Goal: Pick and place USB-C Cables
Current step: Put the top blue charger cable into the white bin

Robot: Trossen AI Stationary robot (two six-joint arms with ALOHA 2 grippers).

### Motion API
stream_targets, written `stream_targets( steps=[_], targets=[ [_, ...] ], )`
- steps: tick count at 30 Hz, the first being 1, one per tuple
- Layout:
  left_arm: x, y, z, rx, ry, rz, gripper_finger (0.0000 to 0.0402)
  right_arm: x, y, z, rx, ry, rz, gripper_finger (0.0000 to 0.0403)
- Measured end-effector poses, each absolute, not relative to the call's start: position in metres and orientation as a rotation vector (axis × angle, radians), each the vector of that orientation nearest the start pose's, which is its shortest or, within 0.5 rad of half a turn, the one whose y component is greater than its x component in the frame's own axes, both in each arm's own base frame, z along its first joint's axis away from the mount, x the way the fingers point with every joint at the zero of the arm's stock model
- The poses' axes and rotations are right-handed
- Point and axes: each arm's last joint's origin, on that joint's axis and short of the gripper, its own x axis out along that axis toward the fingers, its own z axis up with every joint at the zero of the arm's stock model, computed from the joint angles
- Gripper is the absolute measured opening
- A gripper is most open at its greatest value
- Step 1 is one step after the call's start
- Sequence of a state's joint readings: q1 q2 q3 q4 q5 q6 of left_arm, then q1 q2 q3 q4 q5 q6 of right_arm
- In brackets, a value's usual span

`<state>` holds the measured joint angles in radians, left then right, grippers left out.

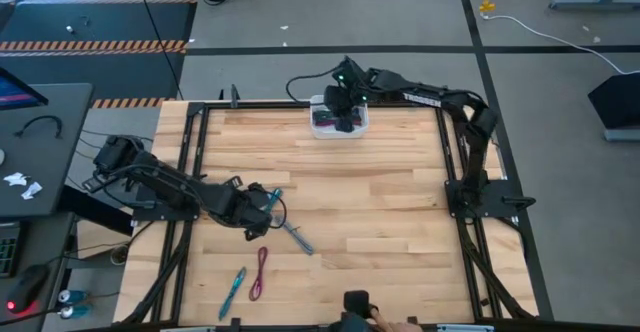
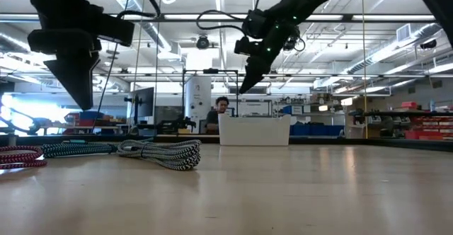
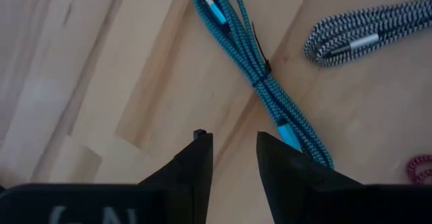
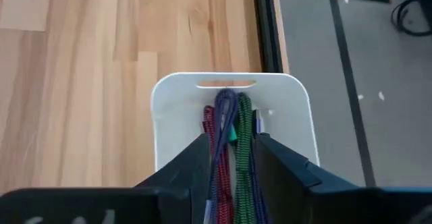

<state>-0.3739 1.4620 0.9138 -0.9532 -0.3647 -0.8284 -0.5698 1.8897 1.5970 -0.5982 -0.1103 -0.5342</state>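
Several folded cables lie on the wooden table's near-left part: a teal one [image 1: 276, 200] [image 3: 256, 69], a grey-white one [image 1: 297, 238] [image 3: 364, 38] [image 2: 163, 152], a magenta one [image 1: 260, 272] [image 2: 18, 157] and another teal one [image 1: 233, 290]. My left gripper [image 1: 262, 205] [image 2: 81, 97] [image 3: 235, 146] hangs open above the first teal cable, clear of the table. A white bin [image 1: 318, 102] [image 2: 253, 132] [image 4: 175, 102] at the far edge holds purple [image 4: 225, 113], green [image 4: 243, 116] and maroon [image 4: 209, 123] cables. My right gripper [image 1: 345, 117] [image 2: 245, 86] [image 4: 231, 150] hovers open over the bin, empty.
Black frame rails [image 1: 190, 162] run along the table's left, right and far sides. A dark object [image 1: 355, 302] sits at the near edge. A person [image 2: 221, 111] shows in the room beyond the bin. Bare wood [image 1: 380, 202] spans the middle and right.
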Motion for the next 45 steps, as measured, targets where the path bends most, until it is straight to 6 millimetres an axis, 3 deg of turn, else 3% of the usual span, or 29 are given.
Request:
stream_targets(
  steps=[5, 11, 17, 24, 29, 34, 40, 45],
  targets=[
    [0.223, -0.085, 0.196, -0.079, 1.162, 0.617, 0.0121, 0.332, -0.198, 0.245, -0.212, 0.858, -0.218, 0.0119],
    [0.22, -0.076, 0.187, -0.139, 1.123, 0.736, 0.0137, 0.296, -0.137, 0.238, -0.226, 0.575, -0.238, 0.0113],
    [0.22, -0.056, 0.17, -0.243, 1.15, 0.786, 0.0211, 0.263, -0.076, 0.227, -0.272, 0.283, -0.225, 0.0111],
    [0.225, -0.042, 0.142, -0.441, 1.082, 0.712, 0.0289, 0.238, -0.033, 0.21, -0.221, 0.137, -0.13, 0.0111],
    [0.226, -0.038, 0.127, -0.537, 0.974, 0.648, 0.0293, 0.235, -0.018, 0.204, -0.214, 0.126, -0.069, 0.0111],
    [0.227, -0.037, 0.122, -0.553, 0.912, 0.625, 0.0264, 0.234, -0.011, 0.201, -0.198, 0.134, -0.045, 0.0111],
    [0.231, -0.043, 0.137, -0.515, 0.835, 0.605, 0.0236, 0.234, -0.011, 0.201, -0.199, 0.137, -0.043, 0.0111],
    [0.227, -0.065, 0.149, -0.47, 0.768, 0.525, 0.0232, 0.234, -0.011, 0.201, -0.199, 0.14, -0.043, 0.0111]
  ],
)
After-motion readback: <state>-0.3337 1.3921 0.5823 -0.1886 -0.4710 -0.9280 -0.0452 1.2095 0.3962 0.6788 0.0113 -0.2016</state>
